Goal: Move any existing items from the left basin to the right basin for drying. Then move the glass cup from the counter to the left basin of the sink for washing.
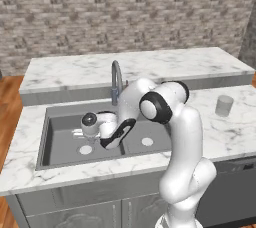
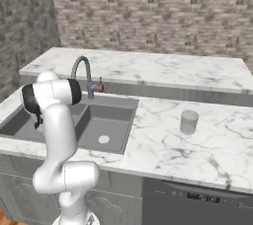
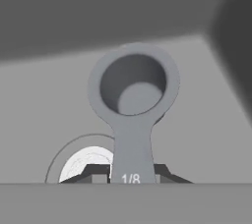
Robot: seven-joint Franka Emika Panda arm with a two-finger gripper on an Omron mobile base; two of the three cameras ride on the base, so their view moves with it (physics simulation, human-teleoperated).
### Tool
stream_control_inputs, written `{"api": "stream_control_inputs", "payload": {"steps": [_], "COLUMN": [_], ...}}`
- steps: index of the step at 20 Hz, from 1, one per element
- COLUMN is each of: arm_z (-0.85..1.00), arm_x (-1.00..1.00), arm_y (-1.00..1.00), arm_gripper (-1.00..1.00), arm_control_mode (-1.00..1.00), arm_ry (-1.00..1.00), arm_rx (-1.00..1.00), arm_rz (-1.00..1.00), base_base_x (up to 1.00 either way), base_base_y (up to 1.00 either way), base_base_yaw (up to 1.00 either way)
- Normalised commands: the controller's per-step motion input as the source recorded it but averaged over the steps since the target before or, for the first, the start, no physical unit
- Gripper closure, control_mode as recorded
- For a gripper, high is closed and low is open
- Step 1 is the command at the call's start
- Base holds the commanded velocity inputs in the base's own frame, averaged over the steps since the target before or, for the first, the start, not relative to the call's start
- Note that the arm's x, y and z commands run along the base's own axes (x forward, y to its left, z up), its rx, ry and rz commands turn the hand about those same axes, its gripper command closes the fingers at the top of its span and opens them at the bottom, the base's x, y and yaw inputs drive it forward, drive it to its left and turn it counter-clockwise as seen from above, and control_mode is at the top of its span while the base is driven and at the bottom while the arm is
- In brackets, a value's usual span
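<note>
Low in the sink's left basin (image 1: 60, 142), the gripper (image 3: 130, 175) has its jaws closed on the handle of a grey measuring spoon (image 3: 133, 95); the glass cup (image 1: 224, 106) stands on the worktop right of the sink.

Faucet (image 1: 116, 79) arches over the sink divider (image 1: 121, 142) at the back, blocking a high rear crossing btwn left basin (image 1: 62, 137) & right basin (image 2: 106, 125). Right basin floor bare. Glass cup (image 2: 189, 121) stands alone on the surface (image 2: 197, 150), open room all round
</note>
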Motion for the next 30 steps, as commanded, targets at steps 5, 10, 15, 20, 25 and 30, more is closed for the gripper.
{"api": "stream_control_inputs", "payload": {"steps": [5, 10, 15, 20, 25, 30], "arm_z": [0.36, 0.55, 0.68, 0.60, 0.69, 0.64], "arm_x": [-0.28, -0.19, -0.10, -0.19, -0.11, -0.14], "arm_y": [-0.21, -0.23, -0.15, -0.05, 0.00, 0.00], "arm_gripper": [1.00, 1.00, 1.00, 1.00, 1.00, 1.00], "arm_control_mode": [-1.00, -1.00, -1.00, -1.00, -1.00, -1.00], "arm_ry": [-0.03, 0.00, 0.01, 0.00, 0.00, 0.00], "arm_rx": [0.01, 0.08, 0.09, 0.03, 0.00, 0.00], "arm_rz": [-0.08, -0.09, -0.07, -0.03, -0.01, 0.00], "base_base_x": [0.00, 0.00, 0.00, 0.00, 0.00, 0.00], "base_base_y": [0.00, 0.00, 0.00, 0.00, 0.00, 0.00], "base_base_yaw": [0.00, 0.00, 0.00, 0.00, 0.00, 0.00]}}
